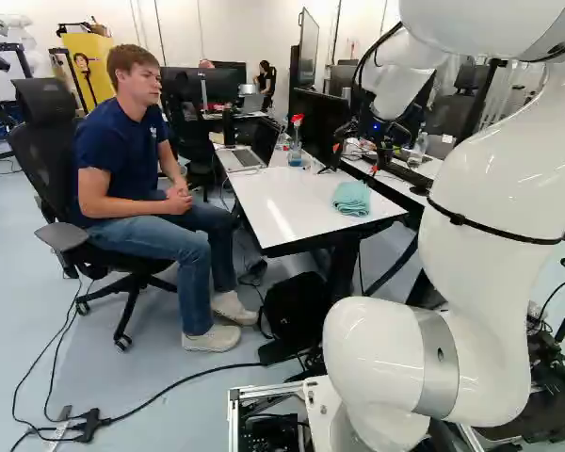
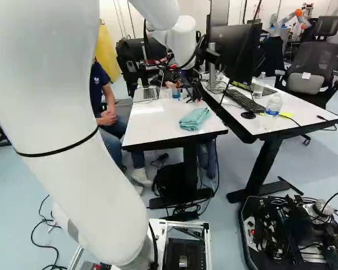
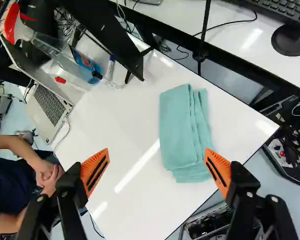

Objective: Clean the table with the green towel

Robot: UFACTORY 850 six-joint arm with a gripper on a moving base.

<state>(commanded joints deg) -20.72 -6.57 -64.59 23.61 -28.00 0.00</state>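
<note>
- Towel (image 3: 179,127), green and folded in layers, lies flat toward the near end of the white table (image 1: 282,202), closer to the side that faces the second desk (image 2: 321,118).
- Our gripper (image 1: 355,162) hangs above that table with its two fingers wide apart. We see nothing clamped between them; the orange pads (image 3: 96,170) face each other across bare tabletop and part of the towel.
- In our wrist view the towel lies ahead of the fingers, its lower layers by the tip of one finger; the other tip is well off it. We make out no touch between finger and towel.
- Farther along the same table we see a spray bottle (image 3: 65,57) with a red head and clear body, and a pen (image 3: 110,68) near it.
- Beside the bottle, an open laptop (image 3: 49,107) sits along the side where a person (image 1: 132,179) is seated close by, hands clasped off the tabletop.
- Across a narrow gap, the second desk holds a black keyboard (image 2: 245,101), a mouse (image 2: 248,115) and a clear water bottle (image 2: 274,105), with a dark monitor (image 2: 236,50) behind the keyboard.
</note>
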